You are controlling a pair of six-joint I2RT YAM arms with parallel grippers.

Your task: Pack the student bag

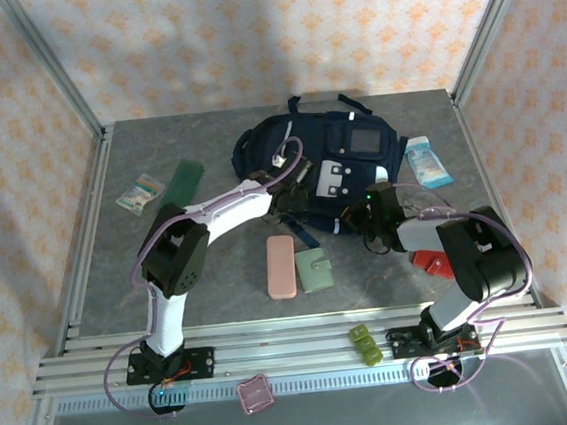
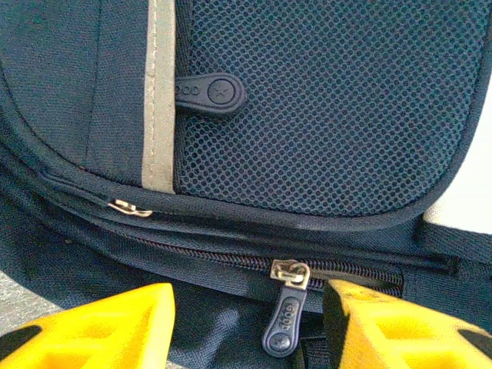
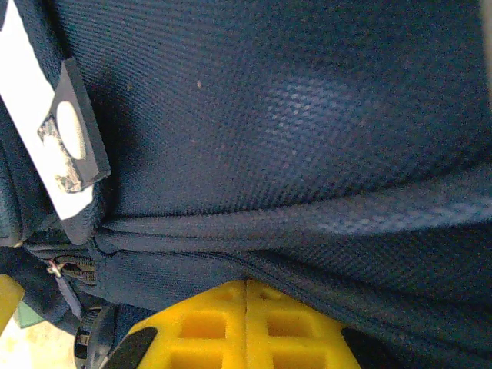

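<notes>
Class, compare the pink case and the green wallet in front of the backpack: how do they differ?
The pink case is long and narrow; the green wallet is shorter and squarer. The wallet shows a small tab at one edge; the case looks plain. Both lie flat on the table, side by side.

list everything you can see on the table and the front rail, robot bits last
student bag: 1, navy with grey patches, back centre of table
flat card: 1, dark green, left of the bag
small packet: 1, clear and teal, far left
tissue-like pack: 1, blue and white, right of the bag
case: 1, pink, near centre
wallet: 1, grey-green, just right of the case
red item: 1, partly under the right arm
small block: 1, olive, on the front rail
square item: 1, pink, below the rail
left arm: 1, white and black, jaws apart at a bag zip pull
right arm: 1, mostly black, jaws shut by the bag
</notes>
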